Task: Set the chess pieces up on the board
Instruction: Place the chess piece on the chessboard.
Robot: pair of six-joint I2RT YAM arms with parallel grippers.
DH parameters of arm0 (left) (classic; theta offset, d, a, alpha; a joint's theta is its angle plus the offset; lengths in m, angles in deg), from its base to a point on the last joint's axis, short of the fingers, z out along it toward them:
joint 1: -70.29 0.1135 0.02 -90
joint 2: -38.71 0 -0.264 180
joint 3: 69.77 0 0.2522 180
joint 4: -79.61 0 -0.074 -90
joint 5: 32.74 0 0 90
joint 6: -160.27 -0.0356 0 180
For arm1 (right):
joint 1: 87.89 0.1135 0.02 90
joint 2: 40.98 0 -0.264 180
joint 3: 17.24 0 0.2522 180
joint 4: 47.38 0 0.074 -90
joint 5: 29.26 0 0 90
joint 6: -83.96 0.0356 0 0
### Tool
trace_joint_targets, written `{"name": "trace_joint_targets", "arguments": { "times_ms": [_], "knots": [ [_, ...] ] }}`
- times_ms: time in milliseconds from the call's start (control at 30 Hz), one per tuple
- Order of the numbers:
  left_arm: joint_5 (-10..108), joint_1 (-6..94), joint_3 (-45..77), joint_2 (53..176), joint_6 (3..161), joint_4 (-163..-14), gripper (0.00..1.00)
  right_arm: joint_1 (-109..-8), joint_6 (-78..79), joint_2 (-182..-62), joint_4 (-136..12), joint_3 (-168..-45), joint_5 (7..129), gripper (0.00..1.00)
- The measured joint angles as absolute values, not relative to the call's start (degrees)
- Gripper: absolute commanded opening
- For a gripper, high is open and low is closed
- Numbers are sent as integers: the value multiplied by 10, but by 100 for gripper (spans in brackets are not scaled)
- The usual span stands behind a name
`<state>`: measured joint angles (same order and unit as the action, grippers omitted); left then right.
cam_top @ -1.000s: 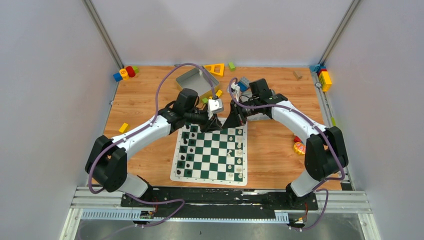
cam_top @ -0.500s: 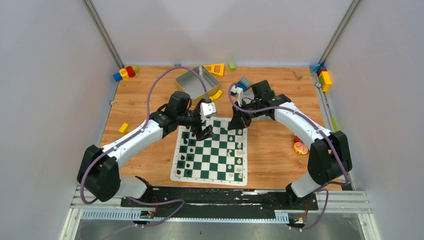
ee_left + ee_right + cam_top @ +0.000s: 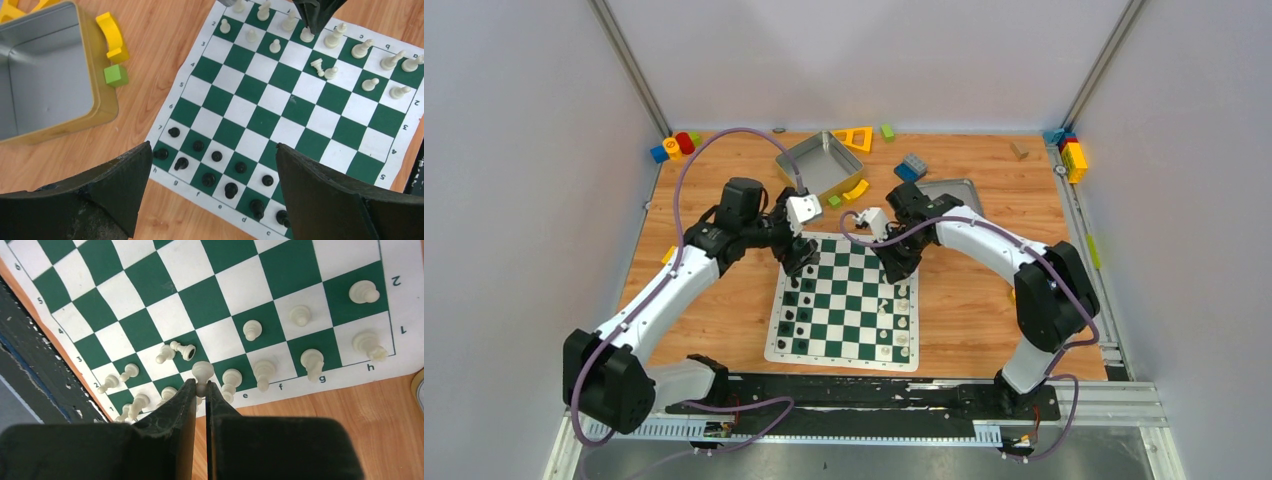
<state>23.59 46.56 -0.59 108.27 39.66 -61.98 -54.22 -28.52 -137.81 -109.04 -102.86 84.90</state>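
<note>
Right pincer is pressed almost together on the thin neck of one white chess piece. This piece is held in the air above the last two rows of the board, in the lower middle of the right wrist view. More white pieces stand on both sides of it along that edge, and one small fallen piece lies on its side just above it in the picture. In the top view the board lies near the centre of the table. Left pincer is spread wide and holds nothing. It hangs above the opposite edge of the board, where the black chess pieces stand in two rows. In the upper left of the left wrist view a grey metal tin sits on the table, with a yellow curved block and a green cube just beside it.
</note>
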Motion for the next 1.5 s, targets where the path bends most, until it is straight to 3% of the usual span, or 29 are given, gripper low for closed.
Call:
{"name": "trace_joint_targets", "arguments": {
  "times_ms": [500, 1233, 1500],
  "knots": [
    [258, 491, -6, 1037, 390, -571, 100, -475, -300, -1478, -1156, -1113, 727, 0],
    [259, 491, -6, 1034, 388, -555, 100, -457, -301, -1533, -1179, -1140, 698, 4],
    [259, 491, -6, 1030, 386, -554, 100, -452, -301, -1539, -1180, -1143, 692, 10]
  ]
}}
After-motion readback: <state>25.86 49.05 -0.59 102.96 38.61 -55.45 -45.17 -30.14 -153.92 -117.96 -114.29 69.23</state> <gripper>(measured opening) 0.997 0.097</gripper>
